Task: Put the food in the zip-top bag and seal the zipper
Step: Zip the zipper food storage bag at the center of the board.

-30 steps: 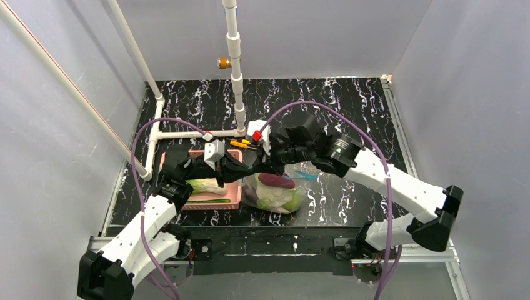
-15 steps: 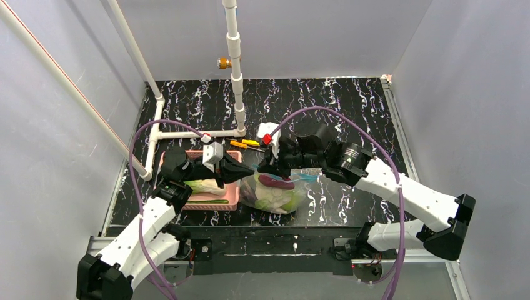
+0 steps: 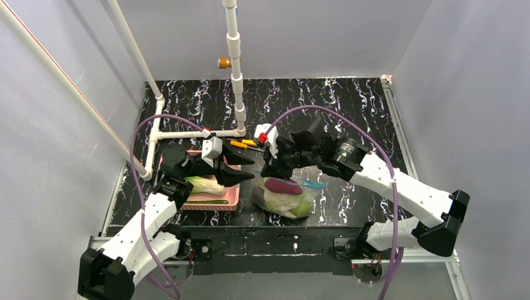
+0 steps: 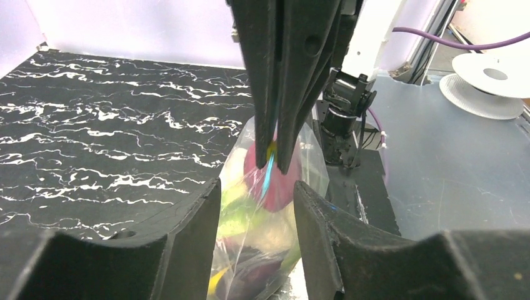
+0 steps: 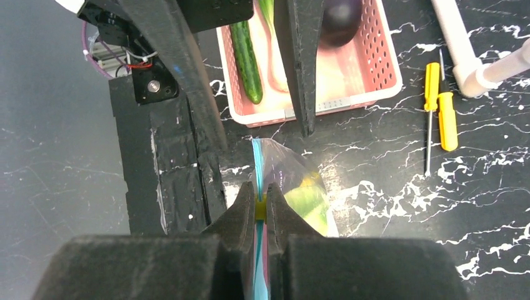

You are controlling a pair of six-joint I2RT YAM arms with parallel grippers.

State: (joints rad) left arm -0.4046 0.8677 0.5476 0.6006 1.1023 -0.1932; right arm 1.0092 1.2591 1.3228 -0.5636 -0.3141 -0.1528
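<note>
The clear zip-top bag (image 3: 286, 199) hangs from my right gripper above the black table and holds food: a dark red-purple piece (image 3: 279, 185) over pale green and white pieces (image 3: 290, 203). My right gripper (image 3: 268, 173) is shut on the teal zipper (image 5: 256, 164), with a small yellow bit pinched between its tips (image 5: 261, 195). My left gripper (image 3: 249, 171) is open just left of the bag. In the left wrist view its fingers (image 4: 190, 231) flank the bag's end (image 4: 262, 244), and the right gripper's closed tips (image 4: 275, 153) hang above it on the zipper (image 4: 269, 176).
A pink basket (image 3: 232, 201) left of the bag holds a cucumber (image 5: 247, 62), a pale leafy stalk (image 3: 203, 185) and a dark round piece (image 5: 340, 22). Two yellow-handled screwdrivers (image 5: 440, 106) lie beside a white pipe frame (image 3: 187, 134). Grey walls enclose the table.
My left gripper has opened and let go of the bag's edge. The right gripper, still shut on the zipper, has shifted slightly, and the bag has settled a little toward the near right.
</note>
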